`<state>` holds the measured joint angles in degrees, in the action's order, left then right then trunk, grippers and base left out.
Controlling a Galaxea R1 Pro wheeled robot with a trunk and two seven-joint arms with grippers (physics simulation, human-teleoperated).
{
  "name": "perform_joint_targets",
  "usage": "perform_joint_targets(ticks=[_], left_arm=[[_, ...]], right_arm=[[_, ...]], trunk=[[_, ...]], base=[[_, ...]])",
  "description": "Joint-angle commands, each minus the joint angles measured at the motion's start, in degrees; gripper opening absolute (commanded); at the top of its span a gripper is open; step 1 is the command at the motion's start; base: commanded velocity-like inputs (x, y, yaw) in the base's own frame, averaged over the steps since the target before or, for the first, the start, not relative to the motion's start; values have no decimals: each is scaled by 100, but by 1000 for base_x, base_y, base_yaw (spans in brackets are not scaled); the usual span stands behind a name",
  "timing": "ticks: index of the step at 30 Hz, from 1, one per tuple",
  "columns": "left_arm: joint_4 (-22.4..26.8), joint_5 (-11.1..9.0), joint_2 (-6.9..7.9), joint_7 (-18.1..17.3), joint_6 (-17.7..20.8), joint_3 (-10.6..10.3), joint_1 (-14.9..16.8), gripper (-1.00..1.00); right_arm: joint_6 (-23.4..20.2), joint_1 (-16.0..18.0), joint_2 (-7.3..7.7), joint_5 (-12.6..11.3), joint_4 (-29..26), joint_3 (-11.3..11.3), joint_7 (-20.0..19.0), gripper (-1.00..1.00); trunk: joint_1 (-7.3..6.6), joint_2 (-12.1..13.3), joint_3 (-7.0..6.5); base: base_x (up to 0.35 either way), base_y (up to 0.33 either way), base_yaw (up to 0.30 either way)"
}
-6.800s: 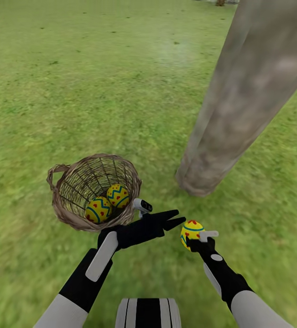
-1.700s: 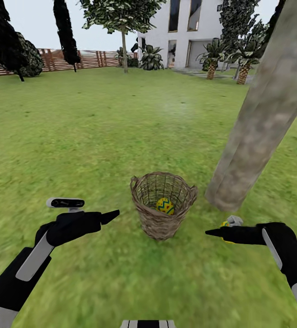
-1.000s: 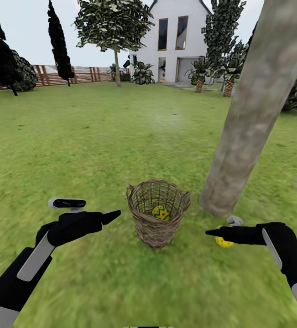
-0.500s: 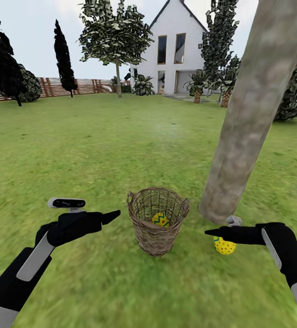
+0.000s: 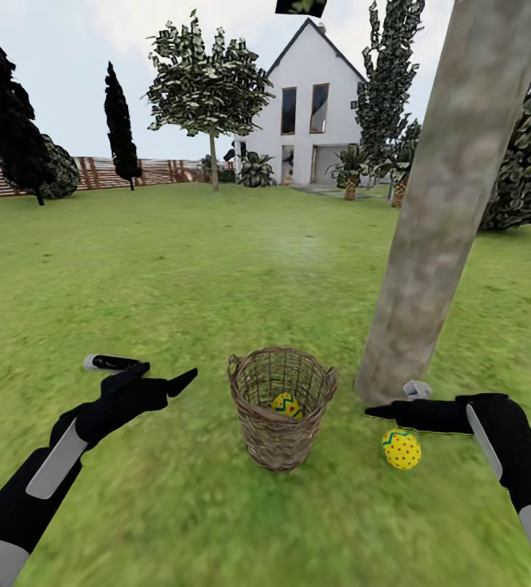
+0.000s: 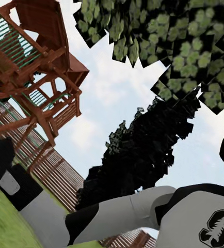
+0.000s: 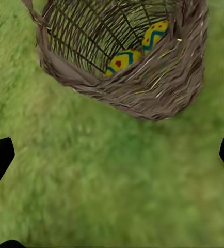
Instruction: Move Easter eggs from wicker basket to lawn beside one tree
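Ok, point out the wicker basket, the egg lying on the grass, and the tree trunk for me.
wicker basket (image 5: 275, 444): head view, front wall.
Easter egg on the lawn (image 5: 401, 449): head view, its middle.
tree (image 5: 436, 220): head view, mid trunk.

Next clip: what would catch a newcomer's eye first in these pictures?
The thick pale tree rising at the right, and the wicker basket upright on the lawn beside its foot. The right wrist view shows two Easter eggs in the basket; a third egg lies on the grass near the trunk, just below the open right gripper.

Bright, even, shadowless daylight — soft render blur toward grass edges.
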<state>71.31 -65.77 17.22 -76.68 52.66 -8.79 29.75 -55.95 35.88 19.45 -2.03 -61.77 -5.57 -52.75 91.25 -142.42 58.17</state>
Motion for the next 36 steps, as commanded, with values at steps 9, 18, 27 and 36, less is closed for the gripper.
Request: perform_joint_targets(ticks=[9,18,27,36], left_arm=[[-257,272,8,254,32,211,7,100],[-259,638,-1,789,20,679,38,100],[-424,618,9,764,18,1177,36,100],[-607,595,3,751,42,1453,32,100]], right_arm=[[-219,9,-248,300,-1195,41,408,100],[-218,67,-2551,2059,-1492,717,3073,100],[-215,68,-2689,2230,-1504,1052,3417,100],[-221,20,-2719,2190,-1495,1481,3411,100]], trunk=[[-199,360,-156],[-397,721,-318],[-463,841,-372],[-463,841,-383]], base=[[0,0,0],[0,0,0],[1,0,0],[214,138,-53]])
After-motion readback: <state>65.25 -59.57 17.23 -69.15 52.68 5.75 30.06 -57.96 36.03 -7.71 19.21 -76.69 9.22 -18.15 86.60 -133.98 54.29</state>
